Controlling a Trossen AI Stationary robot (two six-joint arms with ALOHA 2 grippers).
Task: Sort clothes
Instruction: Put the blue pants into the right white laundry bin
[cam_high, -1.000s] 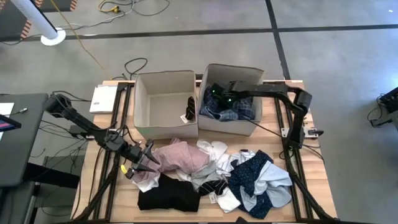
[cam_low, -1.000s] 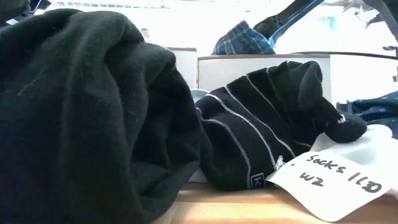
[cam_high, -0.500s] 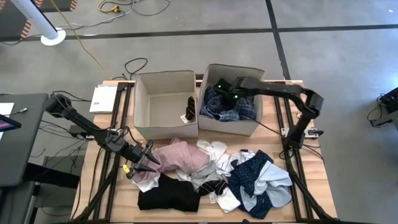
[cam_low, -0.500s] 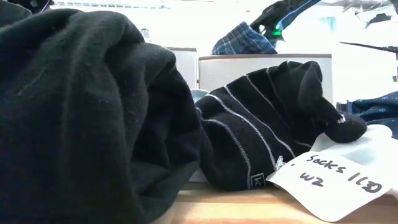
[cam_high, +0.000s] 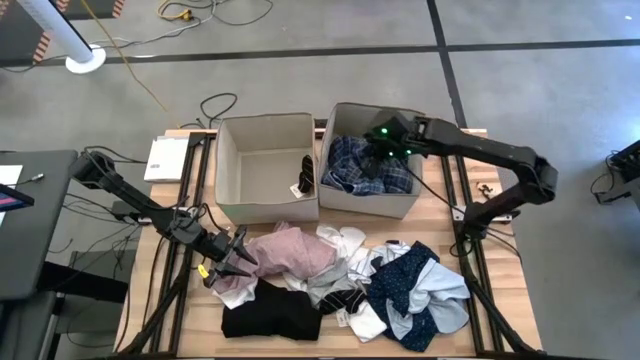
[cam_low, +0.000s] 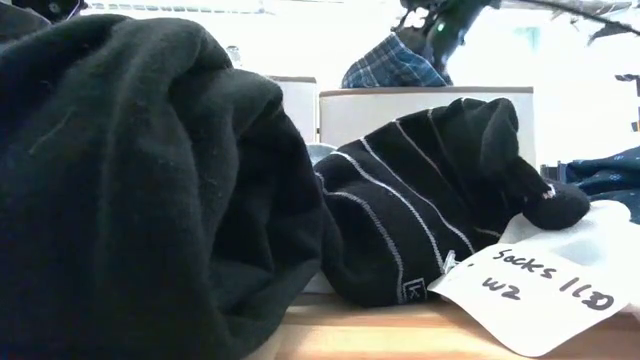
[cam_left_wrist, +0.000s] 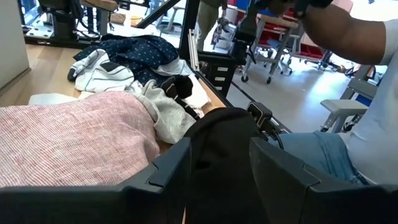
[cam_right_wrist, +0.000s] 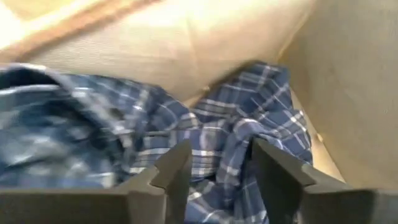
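1. High view, far left: the left claw (cam_high: 232, 262) sits low at the table's (cam_high: 170, 300) left side, at the left edge of the pink garment (cam_high: 290, 250). In the left wrist view its fingers stand apart with dark black cloth between them; whether they grip it I cannot tell.
2. Bare wood shows along the table's left edge, beside the left arm.
3. Below the pink piece lies the black garment (cam_high: 270, 318), near the table's front edge.
4. Behind them stands the left beige box (cam_high: 240, 135), holding one dark sock (cam_high: 304, 176) against its right wall; most of its floor is bare.
5. Mid-table, white (cam_high: 345, 240) and grey (cam_high: 325, 280) pieces lie tangled together.
6. The right beige box (cam_high: 400, 205) touches the left one and holds the blue plaid garment (cam_high: 365, 172).
7. The right claw (cam_high: 385, 140) hangs over that box's middle, fingers parted and holding nothing, plaid cloth beneath them.
8. Front right, the navy dotted garment (cam_high: 410, 280) lies over light blue cloth (cam_high: 440, 305), reaching the table's front edge.
9. Low view: a white tag (cam_low: 540, 285) on a black striped sock (cam_low: 420, 230) reads "Socks", then further marks.
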